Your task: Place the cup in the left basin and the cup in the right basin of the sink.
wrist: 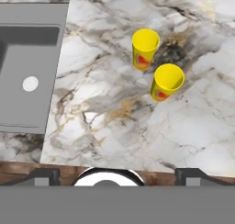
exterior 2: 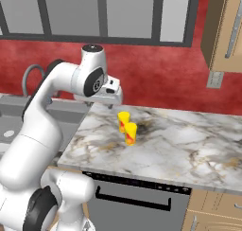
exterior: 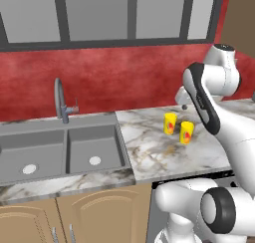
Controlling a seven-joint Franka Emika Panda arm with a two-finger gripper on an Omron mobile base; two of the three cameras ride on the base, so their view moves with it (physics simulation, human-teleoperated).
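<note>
- We see two yellow cups, the rear cup [exterior: 170,123] and the front cup [exterior: 187,132], upright just beside each other on the marble surface [exterior: 149,152], right of the sink [exterior: 60,150].
- Our pincer [exterior 2: 113,95] hangs open above them, holding nothing.
- Left basin [exterior: 30,157] and right basin [exterior: 94,150] hold no cup.

Two yellow cups stand upright on the marble counter [exterior 2: 189,140], the rear cup [exterior 2: 123,120] just beside the front cup [exterior 2: 131,133], possibly touching. The gripper [exterior 2: 111,101] hangs above and in front of them, its jaws not discernible.
</note>
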